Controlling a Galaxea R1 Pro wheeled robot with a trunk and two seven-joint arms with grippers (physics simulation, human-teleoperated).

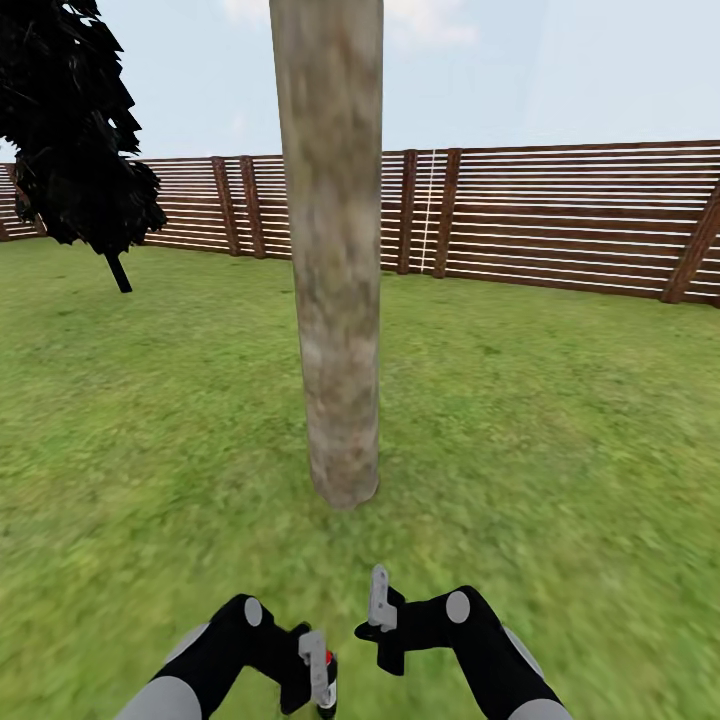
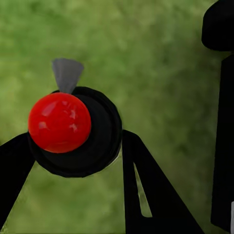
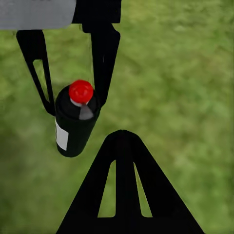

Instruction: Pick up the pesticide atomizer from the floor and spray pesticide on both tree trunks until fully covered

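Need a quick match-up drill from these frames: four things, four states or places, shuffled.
1. pesticide atomizer
2. tree trunk
3. fence
4. right claw

A. upright on the grass, straight ahead of the robot
B. shut, holding nothing
C. gripped in the left claw, red top showing
D. brown slats along the lawn's far edge

Pairs: 1-C, 2-A, 3-D, 4-B
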